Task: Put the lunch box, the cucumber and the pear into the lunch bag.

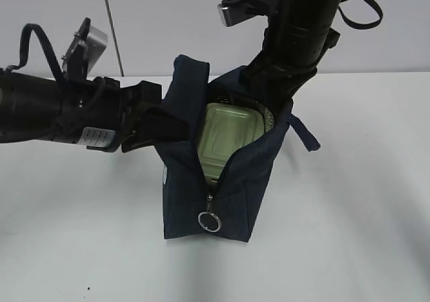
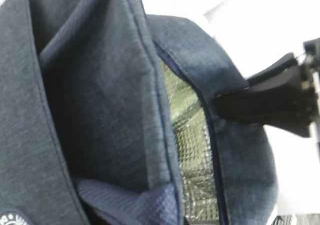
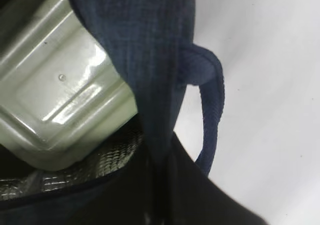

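Note:
The dark navy lunch bag [image 1: 225,194] stands upright on the white table with its top pulled wide open. The pale green lunch box [image 1: 228,139] sits tilted inside it, against the silver lining [image 2: 191,150]. My left gripper [image 1: 156,124] is shut on the bag's left rim. My right gripper [image 1: 272,87] reaches down from above, shut on the bag's back right rim. In the right wrist view the bag wall [image 3: 150,60] runs between my dark fingers [image 3: 195,195], beside the lunch box [image 3: 65,100]. The cucumber and the pear are out of view.
The zipper's metal ring pull [image 1: 209,221] hangs at the bag's front. A strap handle [image 1: 306,135] loops out on the right side. White table [image 1: 356,235] surrounds the bag, with a pale wall behind.

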Robot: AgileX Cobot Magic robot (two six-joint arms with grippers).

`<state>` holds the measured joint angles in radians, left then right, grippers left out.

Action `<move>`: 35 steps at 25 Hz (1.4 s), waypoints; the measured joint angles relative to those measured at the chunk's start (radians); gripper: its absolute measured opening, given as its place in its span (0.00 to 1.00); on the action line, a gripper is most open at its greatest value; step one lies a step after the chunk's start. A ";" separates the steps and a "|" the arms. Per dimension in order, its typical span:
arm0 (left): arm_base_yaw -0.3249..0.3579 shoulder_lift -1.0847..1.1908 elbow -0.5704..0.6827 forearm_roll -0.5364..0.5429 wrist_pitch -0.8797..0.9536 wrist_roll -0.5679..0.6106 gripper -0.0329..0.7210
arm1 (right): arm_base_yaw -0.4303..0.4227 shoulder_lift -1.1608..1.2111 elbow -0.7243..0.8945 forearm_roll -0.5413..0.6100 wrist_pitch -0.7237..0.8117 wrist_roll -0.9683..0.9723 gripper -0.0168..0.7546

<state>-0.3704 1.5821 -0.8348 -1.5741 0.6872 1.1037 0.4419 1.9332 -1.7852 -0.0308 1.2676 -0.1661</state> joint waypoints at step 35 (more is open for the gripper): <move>-0.003 0.100 -0.002 -0.093 0.090 0.001 0.02 | -0.002 -0.506 0.185 0.045 -0.021 0.009 0.65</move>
<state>-0.3729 1.6824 -0.8363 -1.6675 0.7773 1.1049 0.4398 1.4270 -1.6004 0.0143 1.2466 -0.1573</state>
